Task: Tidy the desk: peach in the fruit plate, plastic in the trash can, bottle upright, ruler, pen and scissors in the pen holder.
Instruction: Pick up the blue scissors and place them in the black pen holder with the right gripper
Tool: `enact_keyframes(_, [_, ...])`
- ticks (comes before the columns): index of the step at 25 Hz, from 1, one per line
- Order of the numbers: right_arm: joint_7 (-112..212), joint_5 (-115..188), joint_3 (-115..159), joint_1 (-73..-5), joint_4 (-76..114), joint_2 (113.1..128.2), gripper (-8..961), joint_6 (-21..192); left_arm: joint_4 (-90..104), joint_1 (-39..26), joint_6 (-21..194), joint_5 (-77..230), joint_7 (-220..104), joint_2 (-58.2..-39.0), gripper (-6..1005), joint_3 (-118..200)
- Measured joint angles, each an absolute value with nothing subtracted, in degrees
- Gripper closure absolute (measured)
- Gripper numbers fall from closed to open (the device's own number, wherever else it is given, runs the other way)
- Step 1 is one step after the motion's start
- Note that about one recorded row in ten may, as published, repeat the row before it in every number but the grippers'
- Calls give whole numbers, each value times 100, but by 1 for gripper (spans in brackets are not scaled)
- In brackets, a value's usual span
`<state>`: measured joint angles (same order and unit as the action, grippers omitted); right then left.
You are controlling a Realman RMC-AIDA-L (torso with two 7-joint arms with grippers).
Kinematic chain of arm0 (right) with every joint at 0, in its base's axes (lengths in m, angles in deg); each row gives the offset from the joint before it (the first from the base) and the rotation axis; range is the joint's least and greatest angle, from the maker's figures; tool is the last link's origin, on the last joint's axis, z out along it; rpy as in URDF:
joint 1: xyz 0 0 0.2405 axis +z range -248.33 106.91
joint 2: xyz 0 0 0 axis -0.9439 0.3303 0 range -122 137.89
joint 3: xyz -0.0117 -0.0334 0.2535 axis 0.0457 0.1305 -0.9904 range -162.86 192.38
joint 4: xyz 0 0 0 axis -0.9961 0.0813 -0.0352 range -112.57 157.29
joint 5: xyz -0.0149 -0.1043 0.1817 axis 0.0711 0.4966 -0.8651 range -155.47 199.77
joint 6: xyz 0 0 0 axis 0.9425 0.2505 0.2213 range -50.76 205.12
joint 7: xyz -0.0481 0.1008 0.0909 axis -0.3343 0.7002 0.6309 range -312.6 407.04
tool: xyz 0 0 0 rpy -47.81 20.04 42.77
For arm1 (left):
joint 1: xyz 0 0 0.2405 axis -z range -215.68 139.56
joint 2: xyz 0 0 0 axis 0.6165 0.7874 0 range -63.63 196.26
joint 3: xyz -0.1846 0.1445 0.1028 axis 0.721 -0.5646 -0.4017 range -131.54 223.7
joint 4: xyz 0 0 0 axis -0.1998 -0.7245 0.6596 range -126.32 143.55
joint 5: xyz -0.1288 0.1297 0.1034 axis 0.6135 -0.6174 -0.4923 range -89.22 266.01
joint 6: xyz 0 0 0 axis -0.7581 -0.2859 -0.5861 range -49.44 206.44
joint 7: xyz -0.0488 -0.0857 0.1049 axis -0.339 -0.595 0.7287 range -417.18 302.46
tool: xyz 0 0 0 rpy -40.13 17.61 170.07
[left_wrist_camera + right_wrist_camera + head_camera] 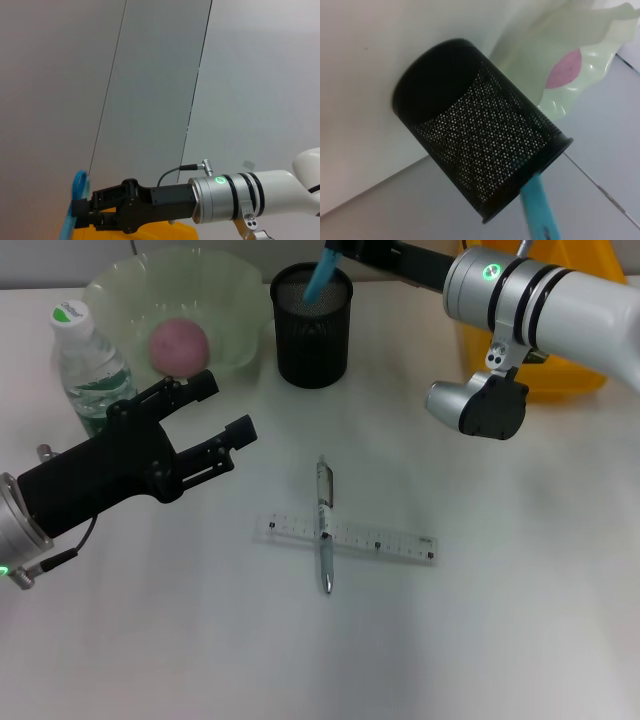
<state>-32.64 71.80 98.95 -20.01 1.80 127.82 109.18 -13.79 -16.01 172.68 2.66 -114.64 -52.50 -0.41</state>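
Pen (324, 525) crossing ruler (345, 537) (scissors (322, 273) in holder (313, 327)).

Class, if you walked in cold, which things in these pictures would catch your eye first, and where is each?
The right gripper at the back, holding blue-handled scissors over the black mesh pen holder. Next, the pen lying crosswise on the clear ruler mid-table. Then the left gripper, fingers open, beside the upright bottle.

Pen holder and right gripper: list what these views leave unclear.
- Right gripper: in the head view the top edge cuts it off.
- Scissors: blades hidden inside the pen holder in the head and right wrist views.
- Ruler: markings too small in the head view.
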Motion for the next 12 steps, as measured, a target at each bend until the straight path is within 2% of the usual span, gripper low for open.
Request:
enact_keyframes(8, [-3198, 6920, 10053, -2071, 227, 12782, 587, 11045, -1371, -1618, 17286, 291, -11406, -5251, 212, -41])
enact_keyframes(12, [-3232, 6388, 10384, -2163, 85, 12782, 448, 11065, -1371, -1618, 17303, 312, -11405, -5241, 212, -41])
